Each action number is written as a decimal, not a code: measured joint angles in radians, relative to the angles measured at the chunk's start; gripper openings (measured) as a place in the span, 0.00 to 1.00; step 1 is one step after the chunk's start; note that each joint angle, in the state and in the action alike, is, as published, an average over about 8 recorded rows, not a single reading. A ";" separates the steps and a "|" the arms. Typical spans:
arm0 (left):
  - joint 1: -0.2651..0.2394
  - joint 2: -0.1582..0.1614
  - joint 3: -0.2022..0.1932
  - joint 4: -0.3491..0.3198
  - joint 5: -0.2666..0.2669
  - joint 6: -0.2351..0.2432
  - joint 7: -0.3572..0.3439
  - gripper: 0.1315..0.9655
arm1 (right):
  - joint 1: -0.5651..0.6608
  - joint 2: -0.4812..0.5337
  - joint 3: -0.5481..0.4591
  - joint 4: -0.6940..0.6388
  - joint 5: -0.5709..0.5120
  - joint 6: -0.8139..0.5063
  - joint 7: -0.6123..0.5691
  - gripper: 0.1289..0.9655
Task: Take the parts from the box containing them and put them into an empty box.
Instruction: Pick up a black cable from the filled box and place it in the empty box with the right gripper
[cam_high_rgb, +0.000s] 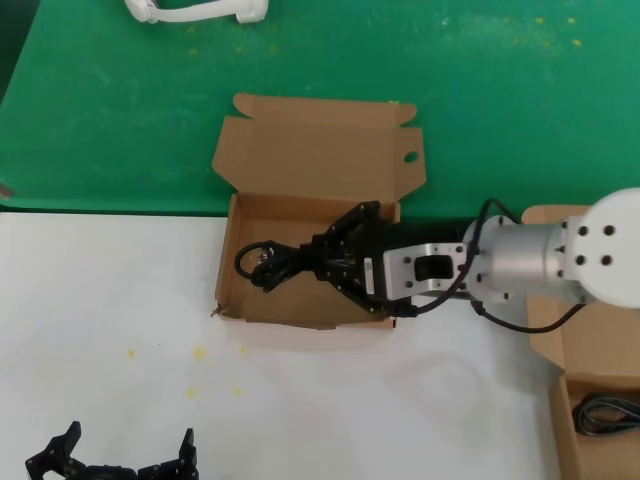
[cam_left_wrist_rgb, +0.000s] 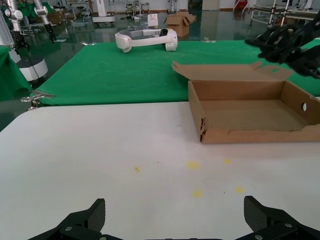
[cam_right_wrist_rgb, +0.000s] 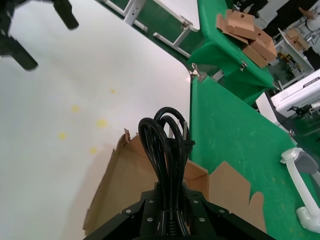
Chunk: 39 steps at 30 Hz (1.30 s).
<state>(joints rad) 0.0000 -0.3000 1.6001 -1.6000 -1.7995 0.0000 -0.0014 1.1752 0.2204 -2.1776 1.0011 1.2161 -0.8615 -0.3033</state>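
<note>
Head view showed the left end effector (cam_high_rgb: 120, 455) low at the near left edge of the white worktop (cam_high_rgb: 100, 320), its two black fingers spread wide and holding nothing, with broad bare worktop between it and the boxes; a few small yellow specks (cam_high_rgb: 200, 352) dotted that stretch. Beyond the white surface lay a green mat (cam_high_rgb: 500, 100), and a white headset-like object (cam_high_rgb: 195, 10) sat at its far edge. Near the middle stood the empty box (cam_high_rgb: 300, 170), its lid hinged back onto the green mat, a round hole in the right lid flap and a small tear at the near left corner, which touched the white worktop. The right end effector (cam_high_rgb: 310, 262) reached in from the right over this box's tray, its fingers pressed together on one cable bundle (cam_high_rgb: 265, 262), whose looped end stuck out toward the box's left wall; whether the bundle touched the box floor could not be told. In the right wrist view the same black bundle (cam_right_wrist_rgb: 167, 150) stood out straight from the fingers, above the box's tray. At the far right edge, partly cut off, sat the second box (cam_high_rgb: 560, 350), with one more coiled cable bundle (cam_high_rgb: 608, 412) lying inside. Counted: two boxes, two bundles in sight.
</note>
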 joint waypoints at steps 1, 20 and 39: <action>0.000 0.000 0.000 0.000 0.000 0.000 0.000 1.00 | 0.005 -0.012 0.000 -0.027 0.007 0.010 -0.027 0.11; 0.000 0.000 0.000 0.000 0.000 0.000 0.001 1.00 | 0.151 -0.205 0.038 -0.620 0.295 0.225 -0.556 0.11; 0.000 0.000 0.000 0.000 0.000 0.000 0.001 1.00 | 0.157 -0.202 -0.005 -0.647 0.379 0.260 -0.526 0.19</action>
<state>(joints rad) 0.0000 -0.3000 1.6001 -1.6000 -1.7995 0.0000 -0.0006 1.3326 0.0183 -2.1830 0.3538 1.5954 -0.6011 -0.8288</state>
